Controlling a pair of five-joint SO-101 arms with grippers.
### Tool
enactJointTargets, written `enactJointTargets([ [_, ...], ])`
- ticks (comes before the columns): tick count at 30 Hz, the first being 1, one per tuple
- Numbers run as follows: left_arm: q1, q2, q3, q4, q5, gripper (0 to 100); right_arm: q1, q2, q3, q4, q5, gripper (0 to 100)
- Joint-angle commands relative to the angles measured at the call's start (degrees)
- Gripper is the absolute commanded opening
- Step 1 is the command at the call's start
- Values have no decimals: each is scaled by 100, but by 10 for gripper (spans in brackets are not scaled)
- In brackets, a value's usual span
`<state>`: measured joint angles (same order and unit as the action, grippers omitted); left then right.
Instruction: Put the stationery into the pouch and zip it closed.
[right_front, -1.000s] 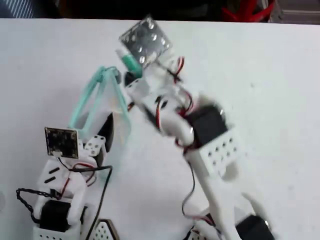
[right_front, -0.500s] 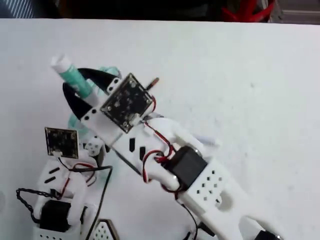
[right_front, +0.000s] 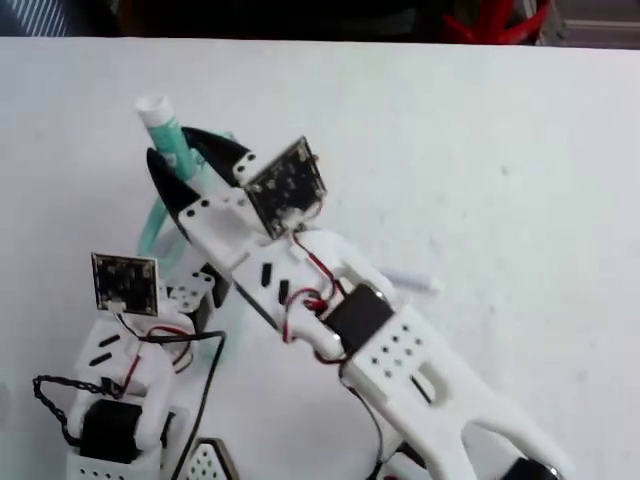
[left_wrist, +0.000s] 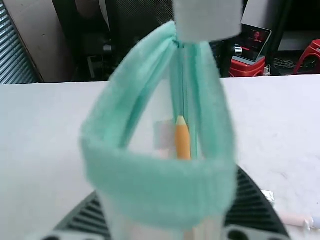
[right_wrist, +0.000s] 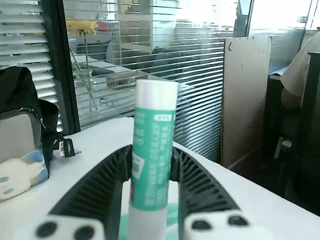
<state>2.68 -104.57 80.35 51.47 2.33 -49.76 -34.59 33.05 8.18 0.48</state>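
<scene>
High view: your right claw (right_front: 178, 160) clamps the upright glue stick (right_front: 163, 135) over the pouch (right_front: 150, 228), which is mostly hidden under the arm. The left claw (right_front: 200, 290) is at its near end.
Left wrist view: a pencil (left_wrist: 182, 137) stands inside the open pouch. The rim covers the left claw, so you cannot tell its state.
Right wrist view: the stick's base is cut off.

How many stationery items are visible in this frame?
3. A glue stick held in the right jaws by the pouch; an orange pencil inside the pouch; a pale stick lying on the table beside the right arm. Others may be hidden in the pouch.
</scene>
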Motion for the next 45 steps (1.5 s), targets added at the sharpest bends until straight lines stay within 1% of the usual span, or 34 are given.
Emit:
enactJointTargets([
  [1,4,4,-193,9,44,240,31,365,-413,-4,-53,18],
  [12,13,4,-193,9,44,241,31,409,-457,-57,-62,18],
  [17,-31,4,-193,9,44,241,92,514,-105,57,-53,18],
  [26,-40,4,-193,-9,44,241,101,-945,1108,75,-26,18],
  [29,-40,4,-193,-18,44,241,119,-1042,1196,127,-9,23],
  [31,-40,4,-193,-18,44,241,101,-1033,1196,312,97,73],
  [34,-40,4,-193,-9,44,241,22,-1086,1187,488,158,211],
  [35,-40,4,-193,-9,44,241,4,-1086,1169,497,176,231],
  [39,-40,4,-193,0,44,240,22,-1086,791,875,167,197],
  [43,-31,4,-193,0,44,240,40,-1086,308,1323,185,193],
  [45,-40,4,-193,0,44,240,268,-1121,-35,1604,193,193],
])
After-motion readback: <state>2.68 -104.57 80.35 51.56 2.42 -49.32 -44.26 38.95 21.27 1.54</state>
